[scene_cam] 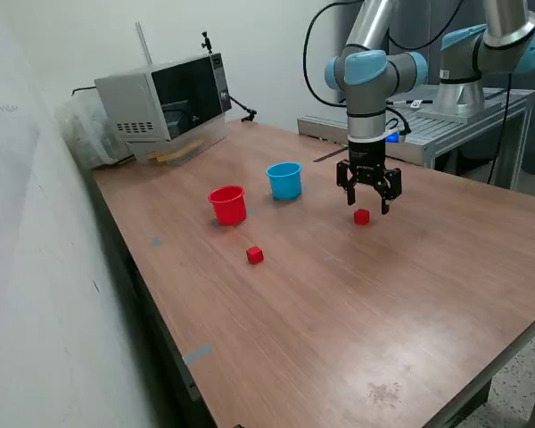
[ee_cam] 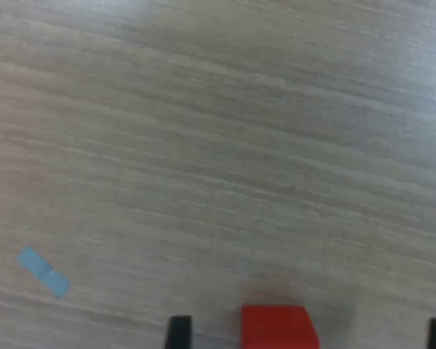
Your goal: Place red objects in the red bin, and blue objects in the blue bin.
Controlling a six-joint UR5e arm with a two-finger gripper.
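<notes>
— Red cube (scene_cam: 255,255) first: we see it nearest the exterior camera, alone on the bare wooden table (scene_cam: 357,321), well apart from the arm.

— And the second red cube (scene_cam: 362,217)?

— Farther back. We find it on the table directly beneath the gripper (scene_cam: 369,202), whose fingers (scene_cam: 385,200) hang spread apart with nothing between them — not touching the cube. In the wrist view the same red cube (ee_cam: 279,327) sits between the two dark fingertips (ee_cam: 179,332), closer to one of them, with clear wood on either side.

— Anything else in that wrist picture?

— We spot a small strip of pale blue tape (ee_cam: 43,272) stuck to the wood, well away from the cube.

— And the bins?

— Beyond the near cube, toward the exterior view's left, we see the red cup (scene_cam: 227,204) standing upright. Just behind it and toward the exterior view's right stands the blue cup (scene_cam: 284,180), also upright — near the red cup but not touching. We cannot tell what either holds.

— Farther still?

— A microwave (scene_cam: 165,105) sits at the table's far corner.
</notes>
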